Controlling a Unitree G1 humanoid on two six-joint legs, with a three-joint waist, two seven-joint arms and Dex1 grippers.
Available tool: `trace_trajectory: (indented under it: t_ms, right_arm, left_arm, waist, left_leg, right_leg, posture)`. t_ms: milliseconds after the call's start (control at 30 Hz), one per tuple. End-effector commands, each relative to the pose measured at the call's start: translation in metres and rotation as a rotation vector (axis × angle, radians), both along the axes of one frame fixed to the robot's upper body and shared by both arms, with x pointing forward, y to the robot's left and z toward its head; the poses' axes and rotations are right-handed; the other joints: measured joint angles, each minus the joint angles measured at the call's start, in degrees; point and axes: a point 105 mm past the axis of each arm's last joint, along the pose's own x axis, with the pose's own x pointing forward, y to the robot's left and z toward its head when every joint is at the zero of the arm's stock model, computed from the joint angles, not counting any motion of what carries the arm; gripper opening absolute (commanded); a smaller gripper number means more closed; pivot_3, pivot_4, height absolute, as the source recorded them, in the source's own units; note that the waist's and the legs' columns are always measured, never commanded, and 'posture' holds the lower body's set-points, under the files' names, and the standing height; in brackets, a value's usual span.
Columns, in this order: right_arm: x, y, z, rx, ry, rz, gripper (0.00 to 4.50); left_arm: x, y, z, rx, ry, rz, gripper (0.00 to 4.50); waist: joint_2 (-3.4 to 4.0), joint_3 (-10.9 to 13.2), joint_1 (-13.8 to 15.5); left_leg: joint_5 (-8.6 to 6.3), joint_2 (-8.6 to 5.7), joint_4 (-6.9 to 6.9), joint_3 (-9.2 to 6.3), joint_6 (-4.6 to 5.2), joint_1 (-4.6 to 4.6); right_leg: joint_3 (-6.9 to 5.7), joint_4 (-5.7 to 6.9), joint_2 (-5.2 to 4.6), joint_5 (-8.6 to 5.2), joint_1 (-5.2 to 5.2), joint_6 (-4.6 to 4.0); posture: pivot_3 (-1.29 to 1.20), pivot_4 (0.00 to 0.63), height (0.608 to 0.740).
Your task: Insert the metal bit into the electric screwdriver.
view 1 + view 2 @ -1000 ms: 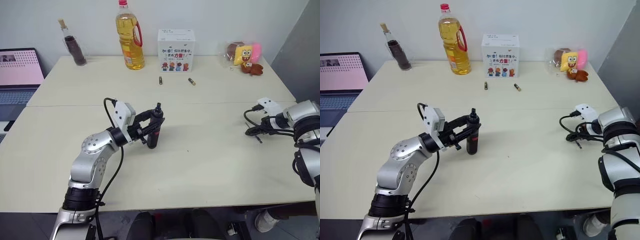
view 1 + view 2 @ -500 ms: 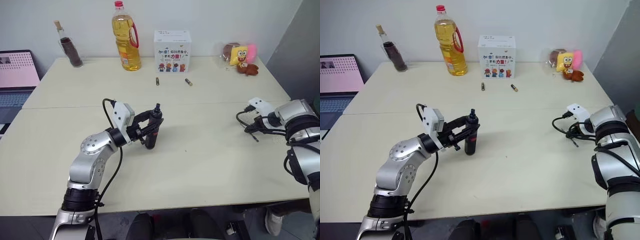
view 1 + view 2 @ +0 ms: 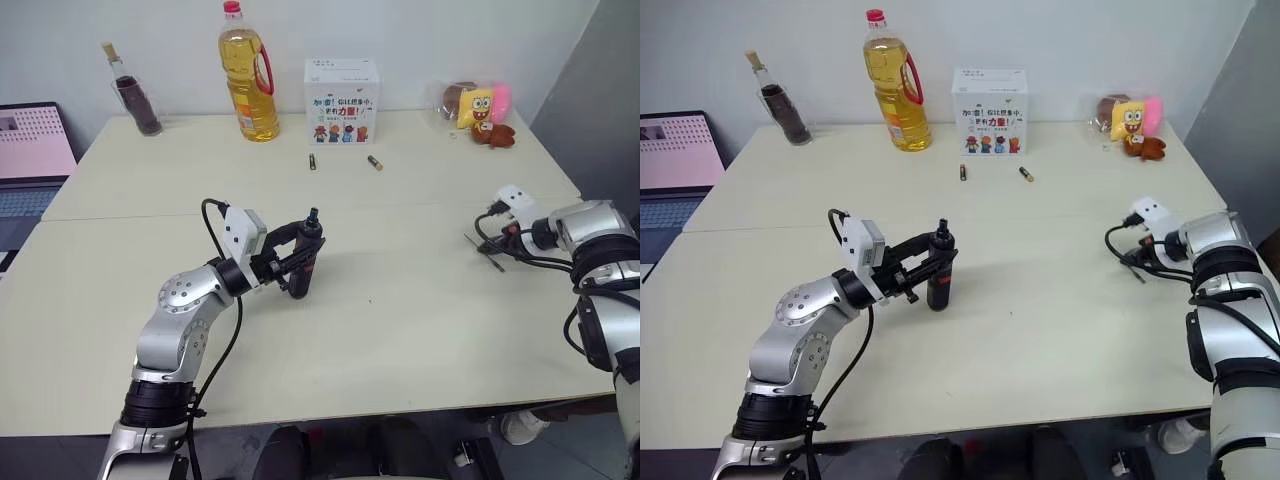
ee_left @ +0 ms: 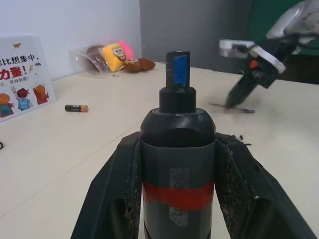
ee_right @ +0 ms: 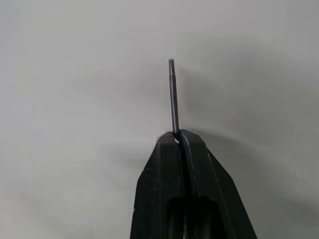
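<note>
Right wrist view shows my right jaws pinching the thin grey metal bit (image 5: 173,94), left wrist view my left jaws clamping the upright black red-banded electric screwdriver (image 4: 177,164); next, I judge, carry bit to its tip.

White box (image 3: 341,88) at the table's far edge: a line of Chinese print over a row of cartoon figures; in the left wrist view the large characters "力量" with an exclamation mark can be read (smaller lines above them too fine to make out). Oil bottle (image 3: 248,78): label illegible.
</note>
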Motion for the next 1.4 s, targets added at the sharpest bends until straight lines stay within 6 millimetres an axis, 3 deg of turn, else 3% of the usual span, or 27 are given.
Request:
trace_trajectory:
  t_ms: [33,233,300,367,600,833,1400]
  right_arm:
    - [-0.011,0.050,0.071,0.176,-0.272,0.193,0.02]
    - [-0.053,0.112,0.126,0.365,-0.579,0.322,0.02]
    - [-0.071,0.136,0.149,0.511,-0.682,0.354,0.02]
    - [-0.081,0.147,0.158,0.607,-0.709,0.348,0.02]
    - [-0.092,0.180,0.146,0.746,-0.701,0.292,0.02]
    - [-0.091,0.204,0.139,0.840,-0.678,0.241,0.02]
    - [-0.085,0.231,0.129,0.864,-0.684,0.119,0.02]
  left_arm:
    - [-0.003,0.001,-0.005,0.018,0.021,-0.012,1.66]
    - [-0.002,0.000,-0.003,0.019,0.018,-0.022,1.66]
    - [-0.001,-0.001,-0.002,0.016,0.020,-0.030,1.66]
    - [0.000,0.001,-0.002,0.011,0.022,-0.035,1.66]
    - [0.004,0.006,-0.003,0.010,0.034,-0.030,1.66]
    - [0.002,0.007,-0.001,0.005,0.035,-0.031,1.66]
    - [0.007,0.014,0.000,-0.002,0.015,0.068,1.66]
  waist:
    - [0.02,-0.01,0.22]
    - [0.05,-0.03,0.38]
    - [0.05,-0.03,0.11]
    - [0.07,-0.04,0.12]
    - [-0.01,-0.09,0.37]
    - [-0.01,-0.09,0.14]
    - [0.00,-0.09,0.05]
  left_leg:
    - [0.00,0.03,-0.07,-0.05,0.00,-0.01]
    - [0.01,0.13,-0.35,-0.14,-0.02,-0.03]
    - [0.01,0.11,-0.35,-0.08,-0.02,-0.02]
    - [0.01,0.12,-0.36,-0.09,-0.02,-0.01]
    - [0.02,0.04,-0.37,-0.08,-0.03,-0.02]
    - [0.02,0.05,-0.40,-0.09,-0.03,0.00]
    - [0.02,0.06,-0.43,-0.10,-0.03,0.02]
  right_leg:
    - [-0.05,-0.03,0.00,0.00,-0.01,0.00]
    - [-0.13,-0.26,-0.13,0.00,0.00,0.00]
    - [-0.08,-0.28,-0.13,0.00,0.00,0.01]
    - [-0.07,-0.27,-0.12,0.00,-0.01,0.01]
    - [-0.10,-0.32,-0.16,0.02,0.03,0.03]
    - [-0.11,-0.32,-0.07,0.02,0.00,0.03]
    - [-0.11,-0.33,-0.06,0.02,-0.01,0.03]
  posture:
    - [0.00,0.150,0.740]
    - [0.00,0.150,0.740]
    - [0.00,0.150,0.740]
    - [0.00,0.150,0.740]
    - [0.00,0.150,0.740]
    - [0.00,0.150,0.740]
    - [0.00,0.150,0.740]
